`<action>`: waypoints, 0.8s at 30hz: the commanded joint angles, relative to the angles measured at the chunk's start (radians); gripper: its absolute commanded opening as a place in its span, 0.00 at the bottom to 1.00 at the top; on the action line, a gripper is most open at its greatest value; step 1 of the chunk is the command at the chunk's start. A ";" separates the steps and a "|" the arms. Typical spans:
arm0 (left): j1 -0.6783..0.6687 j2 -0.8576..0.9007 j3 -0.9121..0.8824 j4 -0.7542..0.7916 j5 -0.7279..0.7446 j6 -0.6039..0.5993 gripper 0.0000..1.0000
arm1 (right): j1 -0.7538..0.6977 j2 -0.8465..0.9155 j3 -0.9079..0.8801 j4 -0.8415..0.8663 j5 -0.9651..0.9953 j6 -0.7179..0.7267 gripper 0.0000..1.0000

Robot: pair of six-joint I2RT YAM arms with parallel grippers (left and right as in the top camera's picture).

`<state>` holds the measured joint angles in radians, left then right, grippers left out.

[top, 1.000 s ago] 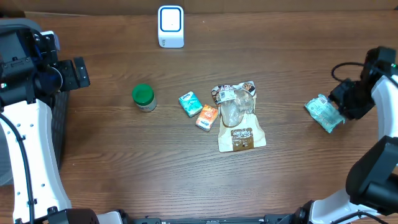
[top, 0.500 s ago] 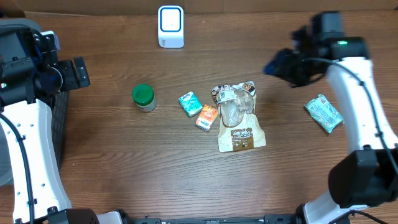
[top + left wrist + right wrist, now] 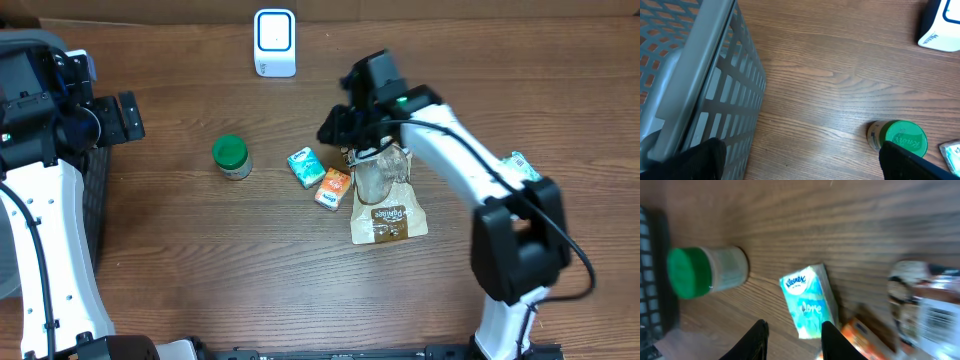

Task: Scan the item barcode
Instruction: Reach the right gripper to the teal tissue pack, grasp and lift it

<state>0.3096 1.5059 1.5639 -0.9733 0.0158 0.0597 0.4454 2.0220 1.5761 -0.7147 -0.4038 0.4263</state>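
Tissue pack, likely your scan item, lies flat on the surface in the centre cluster. It's just beside the orange pack, with the green-lid jar to its left and the scanner at the far edge. Your right pincer hovers near it on the scanner side. In the wrist view the pack sits just ahead of the fingertips, its long axis roughly along the fingers, slightly skewed. Right pincer is part-spread and empty. Left pincer is spread wide and empty, well apart by the basket. Right arm's nearer, so take the pack across its short side
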 commanded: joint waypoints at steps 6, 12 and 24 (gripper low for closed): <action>0.002 0.004 0.007 0.002 0.010 0.015 0.99 | 0.031 0.108 -0.011 0.020 -0.002 0.049 0.32; 0.002 0.004 0.007 0.002 0.010 0.015 1.00 | 0.042 0.135 -0.011 0.010 -0.002 0.050 0.32; 0.002 0.004 0.007 0.002 0.010 0.015 0.99 | 0.072 0.150 -0.023 -0.013 0.034 0.078 0.32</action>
<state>0.3096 1.5059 1.5639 -0.9733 0.0162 0.0597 0.5125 2.1536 1.5677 -0.7288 -0.3920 0.4793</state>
